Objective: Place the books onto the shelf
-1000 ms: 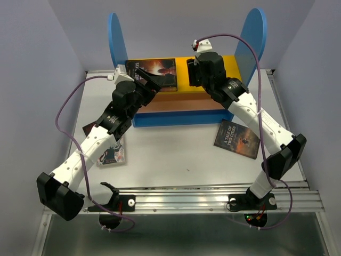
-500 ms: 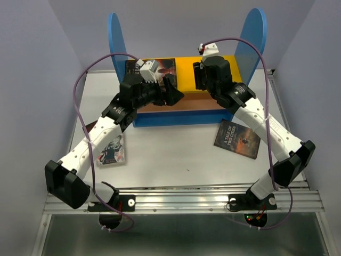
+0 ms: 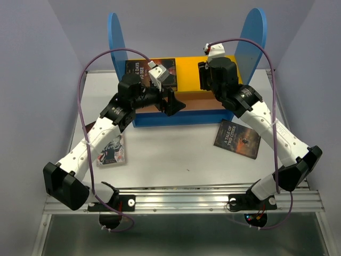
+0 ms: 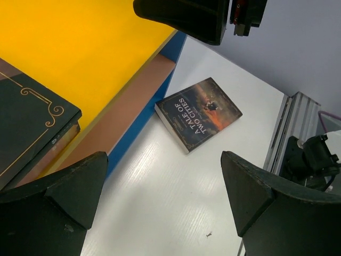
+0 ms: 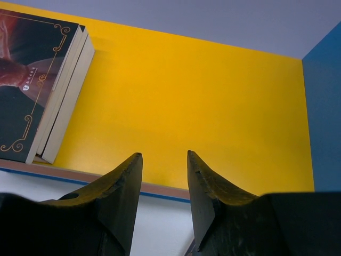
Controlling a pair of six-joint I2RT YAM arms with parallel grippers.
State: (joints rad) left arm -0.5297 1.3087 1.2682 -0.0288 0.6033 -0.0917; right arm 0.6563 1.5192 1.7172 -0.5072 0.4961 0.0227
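Yellow top board [image 3: 187,73] of the shelf [image 3: 254,37] carries two stacked books [image 3: 137,72] at its left; Tale of Two Cities [image 3: 237,138] lies on the worktop [image 3: 176,149]. Left fingers [image 4: 58,197] gape wide, empty; right fingers [image 5: 114,197] narrow, empty, over the board.

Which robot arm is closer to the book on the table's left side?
Left. The left arm stretches right above that book, partly hiding it. The right arm is across the table, beside the other loose book.
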